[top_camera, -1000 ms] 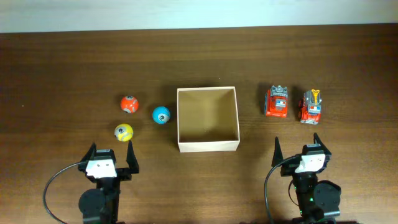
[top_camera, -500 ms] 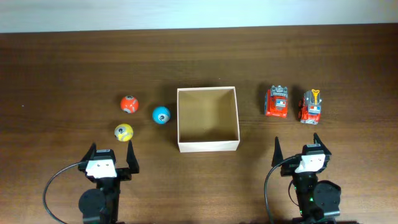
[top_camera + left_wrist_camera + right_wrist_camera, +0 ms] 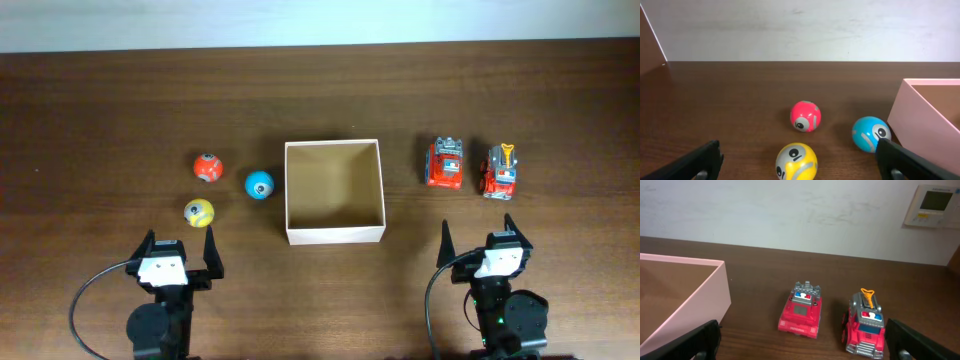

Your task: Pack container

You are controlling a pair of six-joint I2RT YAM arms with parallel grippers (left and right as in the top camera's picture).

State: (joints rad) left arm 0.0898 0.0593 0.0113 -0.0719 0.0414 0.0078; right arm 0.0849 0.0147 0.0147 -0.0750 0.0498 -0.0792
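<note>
Container (image 3: 335,235) sits mid-table between 3 balls (image 3: 259,185) and 2 toy trucks (image 3: 446,164), likely light, thin-walled cardboard; you should pinch 1 wall gently; left gripper (image 3: 180,246) and right gripper (image 3: 478,240) both gape, empty.

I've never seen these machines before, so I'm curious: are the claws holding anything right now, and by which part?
Nothing is held. The left gripper and the right gripper are both open and empty.

Cream-walled container (image 3: 335,236), tan inside
</note>
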